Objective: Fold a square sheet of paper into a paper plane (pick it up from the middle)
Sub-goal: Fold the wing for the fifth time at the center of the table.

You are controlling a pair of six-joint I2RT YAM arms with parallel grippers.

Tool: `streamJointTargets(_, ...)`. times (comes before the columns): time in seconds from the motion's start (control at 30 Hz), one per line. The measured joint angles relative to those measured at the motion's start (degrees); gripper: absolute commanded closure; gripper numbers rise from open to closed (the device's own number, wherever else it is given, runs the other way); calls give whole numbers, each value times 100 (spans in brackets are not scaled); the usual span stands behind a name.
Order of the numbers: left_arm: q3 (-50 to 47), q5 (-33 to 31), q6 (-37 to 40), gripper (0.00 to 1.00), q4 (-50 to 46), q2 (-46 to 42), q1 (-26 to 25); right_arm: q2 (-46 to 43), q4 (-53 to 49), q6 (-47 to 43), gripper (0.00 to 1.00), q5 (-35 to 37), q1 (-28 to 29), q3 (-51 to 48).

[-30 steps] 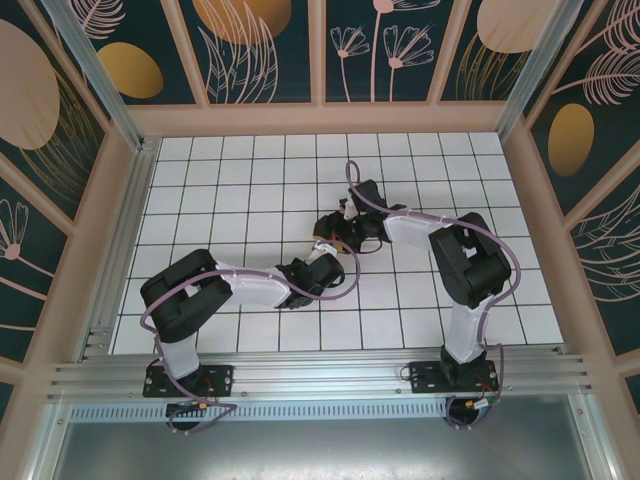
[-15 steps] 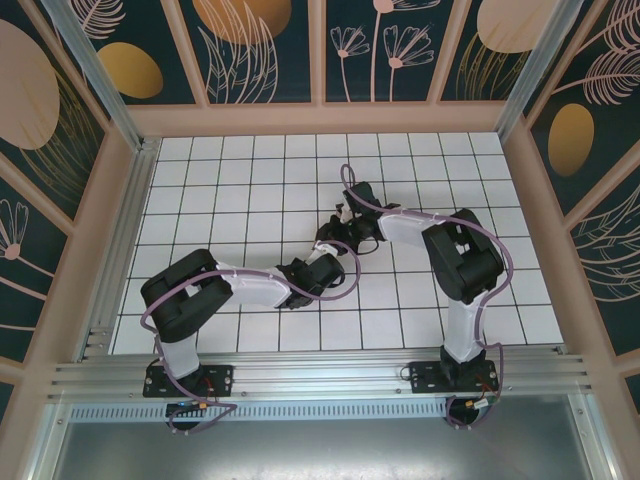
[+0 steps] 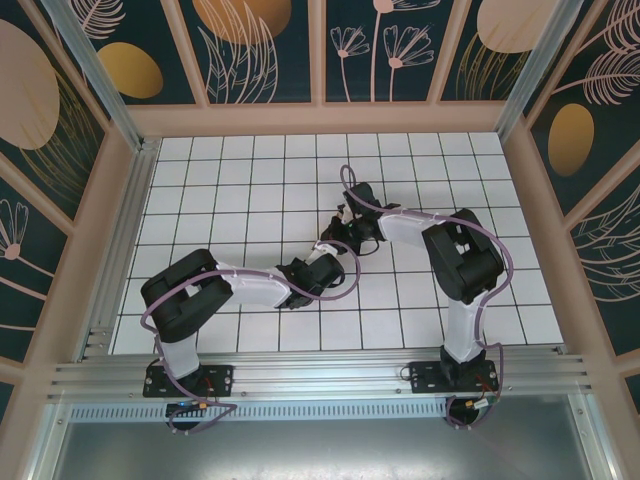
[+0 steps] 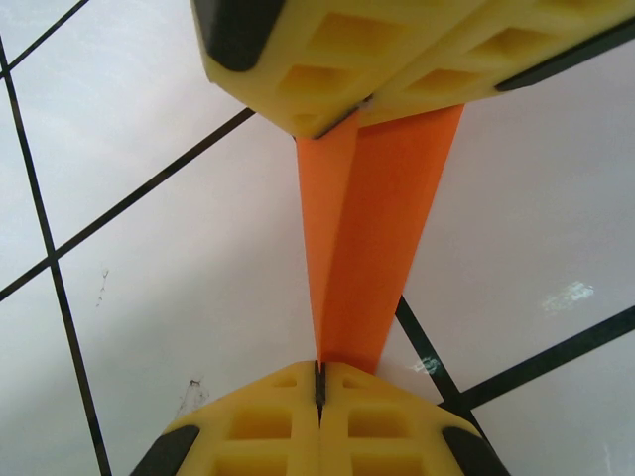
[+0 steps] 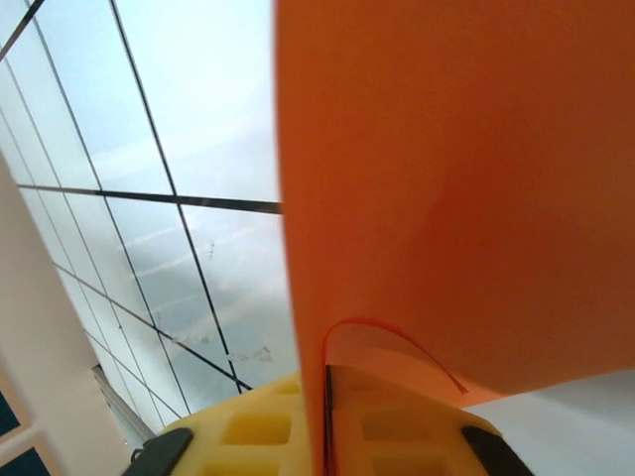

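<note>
**Left gripper** [image 4: 319,389]: my yellow fingers [image 4: 258,426] are pressed flat together and clamped on the narrow end of the paper [image 4: 362,248].

**Right gripper** [image 5: 325,402]: these fingers are also pressed together. The wider end of the paper is caught in their seam, and one loose layer curls up just beyond it.

**Paper**: an orange, folded strip with a crease down its length. It lies over the middle of the table [image 4: 149,297], stretched between my two grips. I cannot tell whether its lower edge touches the table.

**Long axis**: it runs straight out from my left fingers to my right ones. On the table that is from the near side towards the far side, leaning slightly right. The strip widens as it goes.

**Nearer arm**: neither, since each arm has one end in hand. The left is on the point and the right is on the broad part.

**Judgement**: I think the next move depends on this line. A pull or press should follow the crease, because a sideways drift of either wrist would twist the strip.
</note>
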Motion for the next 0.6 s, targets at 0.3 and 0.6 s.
streamJointTargets(0.3, 0, 0, 0, 100, 2, 2, 0, -2, -254, -140, 81, 525, 0, 0)
streamJointTargets(0.6, 11, 2, 0, 88, -4, 7, 0, -7, -240, -197, 89, 520, 0, 0)
